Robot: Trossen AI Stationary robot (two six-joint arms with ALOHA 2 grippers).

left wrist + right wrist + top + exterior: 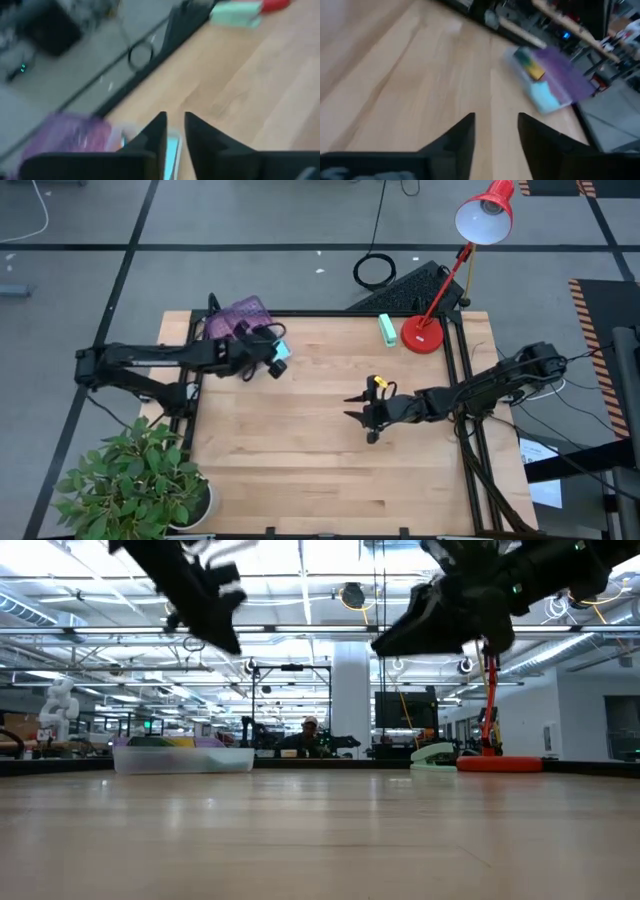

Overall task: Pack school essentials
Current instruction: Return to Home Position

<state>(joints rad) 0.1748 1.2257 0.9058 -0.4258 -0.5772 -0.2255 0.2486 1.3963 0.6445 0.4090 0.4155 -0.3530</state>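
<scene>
At the far left, off the bench's (300, 470) corner, sits a leafy plant (135, 475), out of the way. Next comes the left gripper (272, 358), up in the air just beside the purple case (240, 318) at the back left edge of the bench. The school things go in that case, and some yellow and green bits already show inside it. A light-blue pad (281, 350) shows right at the tip of this gripper. It already lies in the case, below the jaws. In the middle, the right gripper (352, 407) hangs above bare wood with its jaws partly open and nothing in them. It is moving. Further right, at the back, lie a mint-green block (388, 330) and a red lamp (424, 335). Both are well apart from the case, so nothing blocks the way.
</scene>
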